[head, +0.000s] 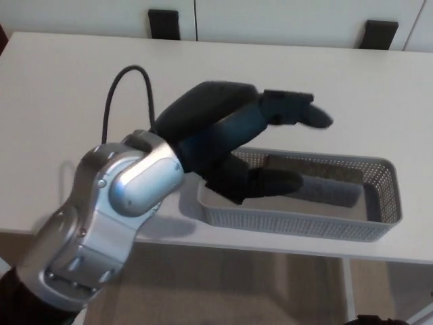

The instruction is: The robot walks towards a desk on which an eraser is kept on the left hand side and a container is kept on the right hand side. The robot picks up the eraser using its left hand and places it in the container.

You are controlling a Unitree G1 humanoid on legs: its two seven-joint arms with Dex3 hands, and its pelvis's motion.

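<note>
White desk fills most of the head view, and it carries one container, a grey perforated basket with low walls, sitting near the desk's front edge toward the right side. One robot hand shows clearly, the left hand, black, coming in from the lower left on a silver forearm. It hangs above the left end of the container with its fingers spread apart: the upper fingers stretch out over the desk behind the basket, the lower one reaches over the basket's interior. Nothing is gripped between them that can be seen.

One dark flat block lies inside the container against its far wall, probably the eraser, though the lower finger covers part of it and the mesh shadow makes its outline hard to read. The container's left end is hidden behind the hand. One black cable loops up from the wrist over the desk. Two dark brackets stand at the desk's back edge, both fully in view. The right hand is out of sight but for a dark sliver at the bottom edge, toward the right.
</note>
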